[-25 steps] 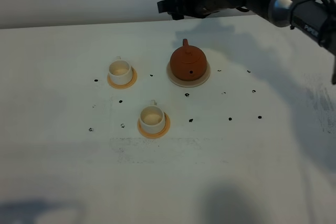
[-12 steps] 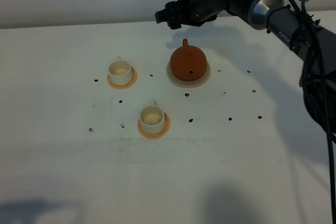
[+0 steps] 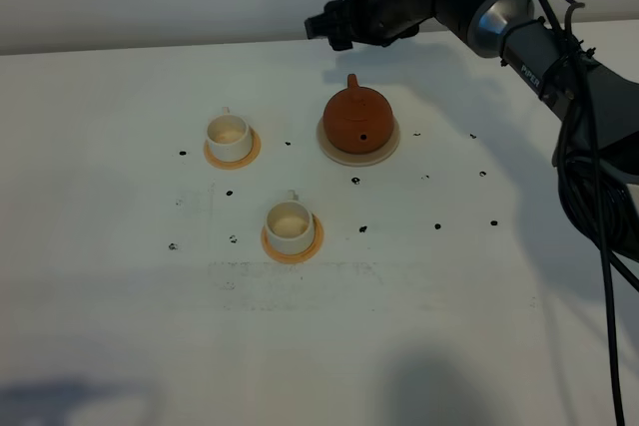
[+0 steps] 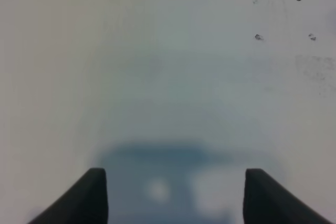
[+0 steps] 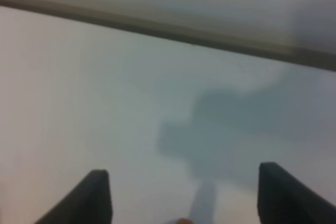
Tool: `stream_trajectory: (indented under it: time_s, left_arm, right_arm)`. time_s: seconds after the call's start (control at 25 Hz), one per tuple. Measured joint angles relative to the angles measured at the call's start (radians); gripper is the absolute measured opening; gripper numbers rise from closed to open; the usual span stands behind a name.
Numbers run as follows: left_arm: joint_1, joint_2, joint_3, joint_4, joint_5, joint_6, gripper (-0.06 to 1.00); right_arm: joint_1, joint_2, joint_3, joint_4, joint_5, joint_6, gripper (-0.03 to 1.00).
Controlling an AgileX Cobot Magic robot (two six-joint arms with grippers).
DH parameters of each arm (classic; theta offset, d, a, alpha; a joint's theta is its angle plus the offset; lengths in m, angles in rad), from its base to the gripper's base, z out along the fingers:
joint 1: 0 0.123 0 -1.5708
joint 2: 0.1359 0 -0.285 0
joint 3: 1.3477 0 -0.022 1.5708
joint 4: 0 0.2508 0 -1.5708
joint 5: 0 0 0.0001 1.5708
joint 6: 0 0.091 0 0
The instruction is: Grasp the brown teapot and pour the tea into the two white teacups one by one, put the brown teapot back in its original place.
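Tabletop (image 3: pixel 120 326) beneath, right pincer (image 5: pixel 182 195) hangs wide, empty.

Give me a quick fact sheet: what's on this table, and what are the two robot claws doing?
Teapot: brown teapot, lid on, upright on the cream saucer
Cups: far cup and near cup, each on an orange coaster; no dark tea seen inside
Right arm: right gripper open, empty, in the air beyond the teapot, not touching it
Left arm: left gripper open, empty, over bare table; not in the overhead view
Marks: small black dots scattered on the table
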Motion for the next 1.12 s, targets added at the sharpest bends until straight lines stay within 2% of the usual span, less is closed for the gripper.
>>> stream_trajectory:
  time_s: [1.12]
  left_arm:
    - [0.0,0.0,0.0,0.0,0.0,0.0,0.55]
  right_arm:
    - [-0.007,0.032,0.0,-0.016,0.035,-0.003,0.59]
